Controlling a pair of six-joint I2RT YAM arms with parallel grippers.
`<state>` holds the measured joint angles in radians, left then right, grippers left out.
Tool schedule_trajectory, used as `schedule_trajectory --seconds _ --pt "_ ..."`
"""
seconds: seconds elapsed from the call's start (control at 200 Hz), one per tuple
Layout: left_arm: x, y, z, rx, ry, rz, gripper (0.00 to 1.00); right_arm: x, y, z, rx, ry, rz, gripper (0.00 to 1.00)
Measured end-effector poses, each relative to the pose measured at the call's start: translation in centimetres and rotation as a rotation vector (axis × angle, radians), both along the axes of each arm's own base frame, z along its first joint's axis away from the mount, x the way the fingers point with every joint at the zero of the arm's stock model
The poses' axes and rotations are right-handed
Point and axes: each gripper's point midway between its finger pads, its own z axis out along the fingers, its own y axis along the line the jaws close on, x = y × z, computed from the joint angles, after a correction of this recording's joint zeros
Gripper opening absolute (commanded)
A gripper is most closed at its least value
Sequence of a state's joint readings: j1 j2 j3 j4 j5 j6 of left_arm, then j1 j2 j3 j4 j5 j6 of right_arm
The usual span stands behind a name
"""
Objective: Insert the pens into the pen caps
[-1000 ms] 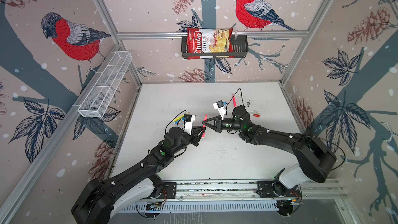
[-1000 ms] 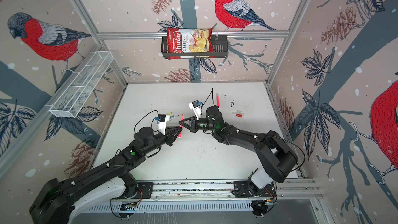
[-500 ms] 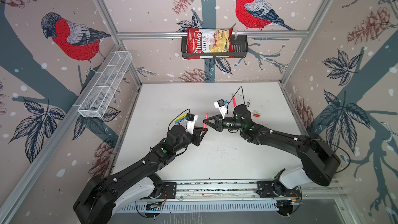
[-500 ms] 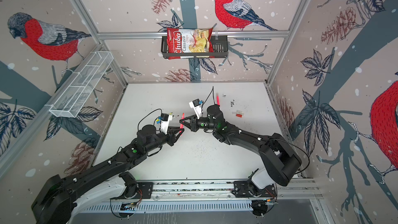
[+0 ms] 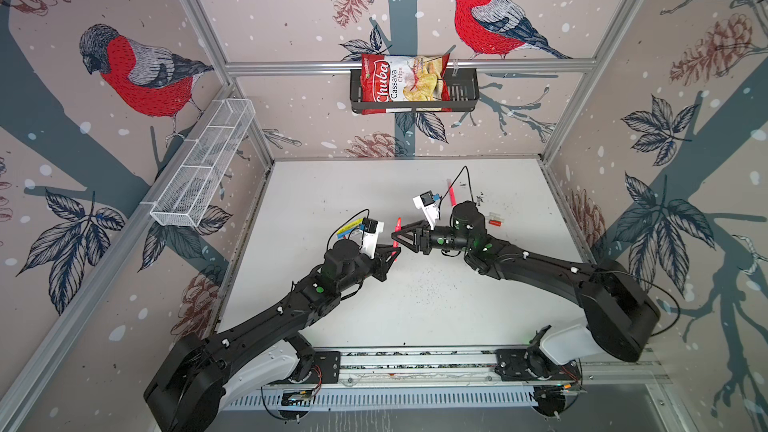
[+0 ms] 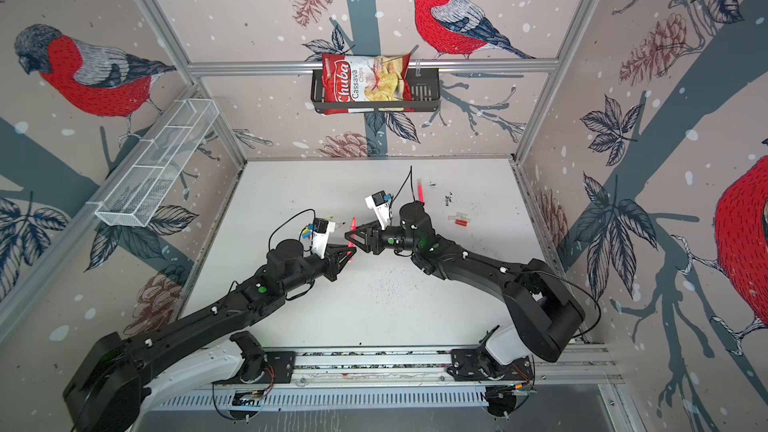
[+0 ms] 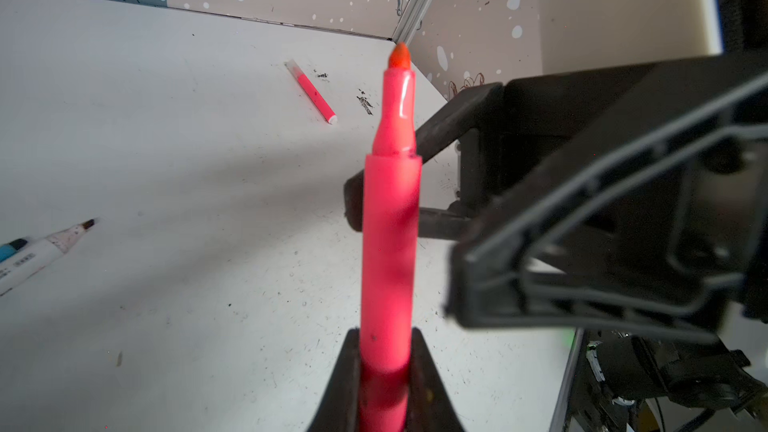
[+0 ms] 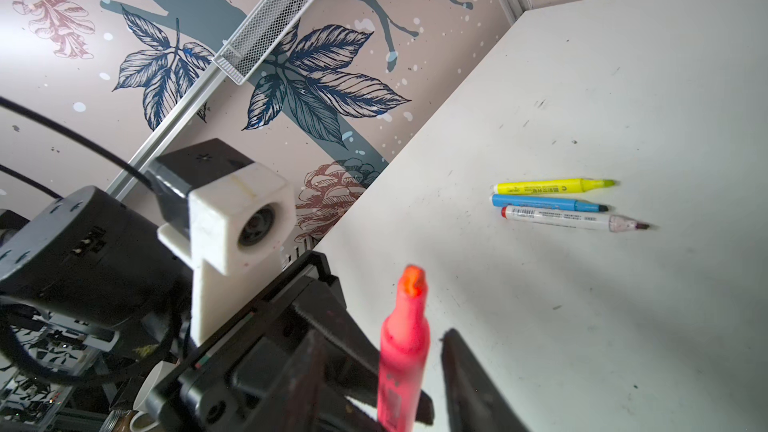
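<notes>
Your left fingers (image 7: 345, 371) clamp the pink pen (image 7: 388, 243) by its tail above the worktop (image 7: 166, 160), bare tip up, seemingly for capping, while your right fingers (image 8: 461, 371) stand parted around it, holding nothing.

Right wrist view: neon pink pen (image 8: 402, 351), tip out of focus, lower barrel off the bottom edge. Right gripper (image 8: 382, 336) fingers (image 8: 469, 376) blurred, cut by the same edge. Print on the white-bodied pen (image 8: 569, 219) too small to read

Left wrist view: same pink pen runs off the bottom; left gripper (image 7: 384, 338) shows only two finger stubs there. Right gripper a soft dark mass, cut by the right edge. White-bodied pen and blue pen (image 7: 11, 248) cropped at the left edge

Both top views: yellow pen (image 5: 349, 226) and blue pen partly hidden behind the left wrist camera (image 5: 370, 229). Second pink pen (image 5: 450, 192) partly behind the right arm (image 5: 467, 218). Pen caps (image 5: 493, 220) too small to count
</notes>
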<state>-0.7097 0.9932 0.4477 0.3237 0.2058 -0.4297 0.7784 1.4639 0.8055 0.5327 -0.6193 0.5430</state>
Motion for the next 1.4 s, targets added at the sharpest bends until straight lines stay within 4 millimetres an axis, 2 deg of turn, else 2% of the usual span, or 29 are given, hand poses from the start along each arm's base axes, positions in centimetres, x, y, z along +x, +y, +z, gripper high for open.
schedule_trajectory --seconds 0.115,0.28,0.405,0.53,0.805,0.935,1.146,1.396 --pt "-0.1 0.2 0.3 -0.007 -0.011 0.008 0.0 0.5 -1.2 0.3 -0.01 -0.02 -0.044 0.63" --pt "-0.2 0.8 0.2 -0.005 -0.02 0.03 0.0 4.2 -4.8 -1.1 -0.072 0.008 -0.234 0.65" --pt "0.0 1.2 0.0 0.0 -0.023 0.05 0.0 8.0 -9.3 -3.7 -0.146 0.098 -0.427 0.66" --pt "-0.1 1.3 -0.1 0.006 -0.018 0.051 0.0 10.8 -14.3 -6.2 -0.213 0.191 -0.607 0.67" --pt "-0.4 1.7 -0.8 0.019 -0.008 0.058 0.0 15.0 -24.0 -9.3 -0.298 0.317 -0.863 0.7" --pt "-0.5 1.8 -0.8 0.02 -0.007 0.059 0.0 16.3 -27.3 -10.5 -0.339 0.354 -0.926 0.7" --pt "-0.5 2.1 -0.4 0.013 -0.02 0.072 0.0 17.7 -30.9 -12.2 -0.391 0.397 -0.986 0.7" --pt "-0.7 2.4 -0.9 0.029 -0.004 0.074 0.0 19.4 -32.4 -14.5 -0.448 0.442 -0.989 0.7"
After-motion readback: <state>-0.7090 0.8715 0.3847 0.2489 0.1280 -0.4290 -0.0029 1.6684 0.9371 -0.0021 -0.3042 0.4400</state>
